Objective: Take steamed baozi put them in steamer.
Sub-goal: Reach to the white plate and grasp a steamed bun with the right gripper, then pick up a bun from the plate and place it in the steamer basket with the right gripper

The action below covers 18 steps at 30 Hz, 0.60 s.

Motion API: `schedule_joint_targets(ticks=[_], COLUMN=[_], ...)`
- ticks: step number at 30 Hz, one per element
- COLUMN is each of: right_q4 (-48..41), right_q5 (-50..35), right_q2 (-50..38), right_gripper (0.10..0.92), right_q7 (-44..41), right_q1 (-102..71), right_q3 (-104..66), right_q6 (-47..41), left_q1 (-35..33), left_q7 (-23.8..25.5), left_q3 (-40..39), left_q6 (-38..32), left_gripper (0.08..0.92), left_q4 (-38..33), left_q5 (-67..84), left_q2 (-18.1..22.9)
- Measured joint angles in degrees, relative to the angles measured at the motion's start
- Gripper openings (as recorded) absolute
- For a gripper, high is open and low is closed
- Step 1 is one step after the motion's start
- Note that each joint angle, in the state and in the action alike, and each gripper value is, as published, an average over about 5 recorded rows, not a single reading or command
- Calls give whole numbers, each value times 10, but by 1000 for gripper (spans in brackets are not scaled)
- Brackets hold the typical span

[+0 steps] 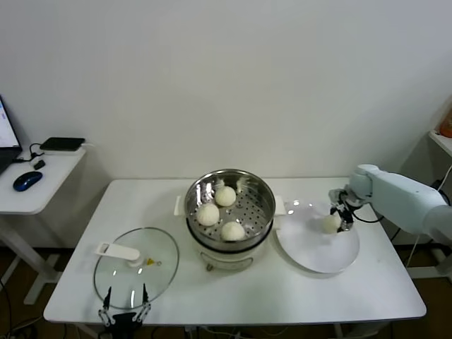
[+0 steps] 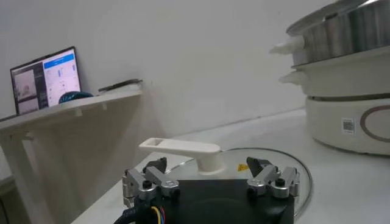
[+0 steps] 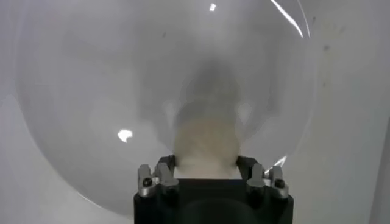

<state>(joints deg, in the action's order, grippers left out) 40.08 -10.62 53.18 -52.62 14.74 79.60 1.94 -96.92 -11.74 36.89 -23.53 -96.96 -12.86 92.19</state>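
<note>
Your right claw sits over the white plate to the right of the steamer, its fingers closing around both sides of the fourth bun, but it does not yet grip that bun on the plate. The steamer stands mid-tabletop on its white pot base; three buns already lie on its perforated floor, near one another. Your left claw waits at the tabletop's near edge, fingers spread apart and empty, just in front of the glass lid, which lies flat to the left of the steamer with its white handle up.
</note>
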Motion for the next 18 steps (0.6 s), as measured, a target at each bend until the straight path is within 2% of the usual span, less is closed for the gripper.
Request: schedule_joint_targets(ticks=[9,18], right_q4=[43,156], right_q5=[-31,-162], right_q2=[-15,-28], right_gripper=[651,655], right_q7=[1,-9], right_q1=[36,192], right_q3=[29,154], right_q6=[-16,-57], left_q1=[0,3], left_q7=[1,4], left_q3=[0,-3], left_q6=[1,5], left_gripper=[823,823], left_q4=[-4,-3], left_q5=[0,2], left_q2=[0,0])
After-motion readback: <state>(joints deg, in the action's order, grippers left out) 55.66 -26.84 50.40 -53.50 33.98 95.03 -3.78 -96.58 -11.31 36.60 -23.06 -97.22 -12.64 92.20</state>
